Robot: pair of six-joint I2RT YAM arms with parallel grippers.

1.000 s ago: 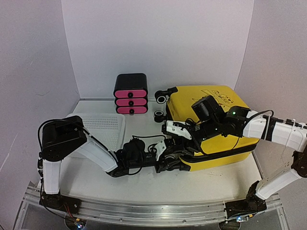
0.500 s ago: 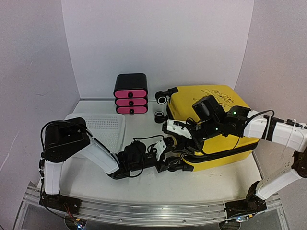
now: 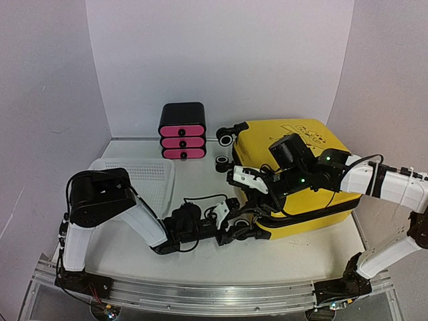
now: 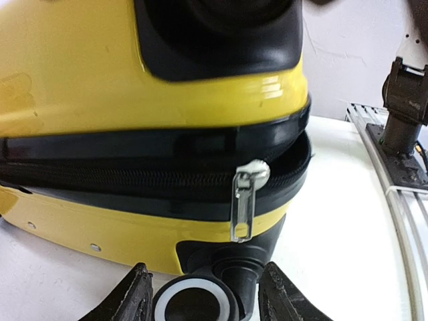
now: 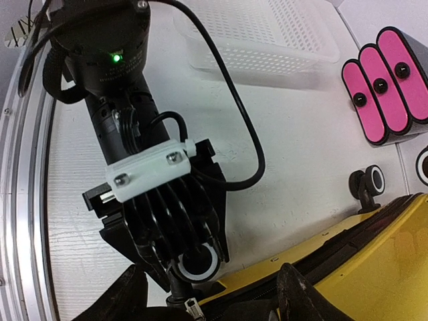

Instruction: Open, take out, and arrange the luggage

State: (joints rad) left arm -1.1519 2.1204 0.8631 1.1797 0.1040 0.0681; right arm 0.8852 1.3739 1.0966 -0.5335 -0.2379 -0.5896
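Large yellow hard-shell suitcase (image 3: 304,177), black corner wheel (image 4: 194,307) cropped between left gripper's (image 4: 204,267) parted jaws, right gripper's (image 5: 210,267) jaws seemingly apart, tips cut off.

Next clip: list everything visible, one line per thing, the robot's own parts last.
luggage: one, yellow with black zipper band, lying at right
wheels: three seen, black with white rims, along the luggage's left end
zipper pull: one, silver, hanging at the near corner above a wheel
drawer box: one, black with three pink fronts, by the back wall
basket: one, white mesh, at left
table: one, white, under everything
arms: two, white and black, reaching in from the near edge
left hand: one, black, open, fingers either side of the near wheel
right hand: one, black, closed on the luggage, above the left hand
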